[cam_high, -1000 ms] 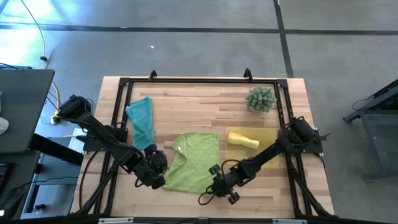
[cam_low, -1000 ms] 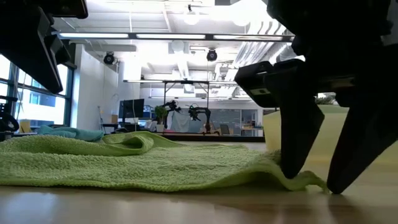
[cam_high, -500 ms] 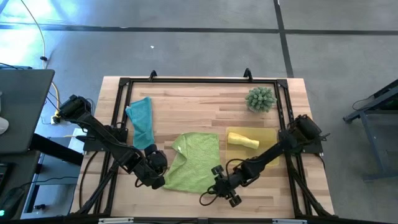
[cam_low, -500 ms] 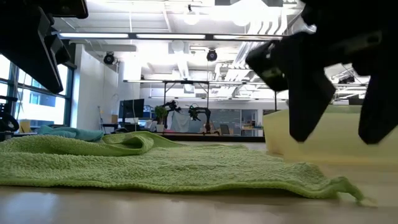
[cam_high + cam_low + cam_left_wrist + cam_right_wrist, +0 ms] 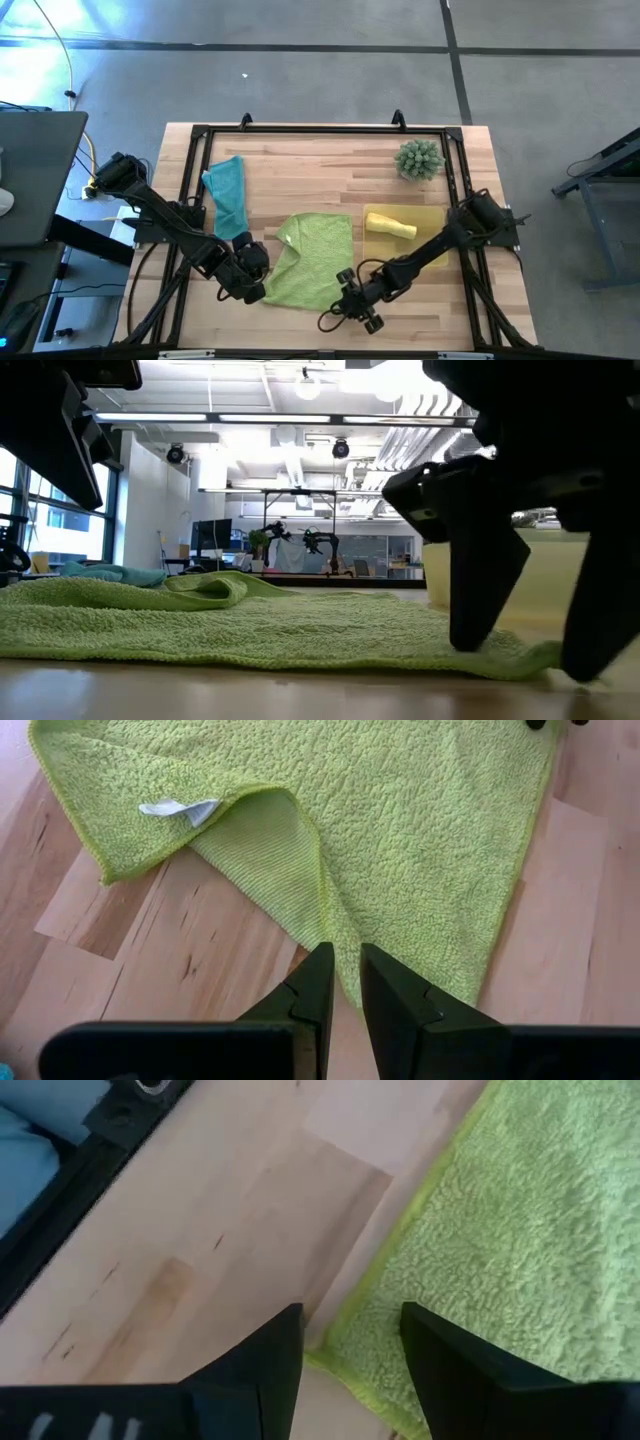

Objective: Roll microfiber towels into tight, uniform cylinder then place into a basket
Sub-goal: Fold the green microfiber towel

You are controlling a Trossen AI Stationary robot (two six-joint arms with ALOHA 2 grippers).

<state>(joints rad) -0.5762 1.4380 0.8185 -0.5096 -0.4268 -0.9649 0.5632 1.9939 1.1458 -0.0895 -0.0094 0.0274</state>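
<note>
The right gripper (image 5: 347, 303) had dropped back down, fingers spread, straddling the green towel's (image 5: 315, 258) corner at six o'clock; a fresh grasp looked imminent. The left gripper (image 5: 258, 284), nearly closed, hovered over the towel's eight o'clock edge. The basket (image 5: 432, 216) sat at three o'clock.

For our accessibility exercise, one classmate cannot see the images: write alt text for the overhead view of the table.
A lime green towel lies spread on a wooden table, with the left gripper at its near left corner and the right gripper, fingers apart, at its near right corner. A rolled yellow towel sits in a yellow basket; a teal towel and spiky green plant lie farther back.
</note>
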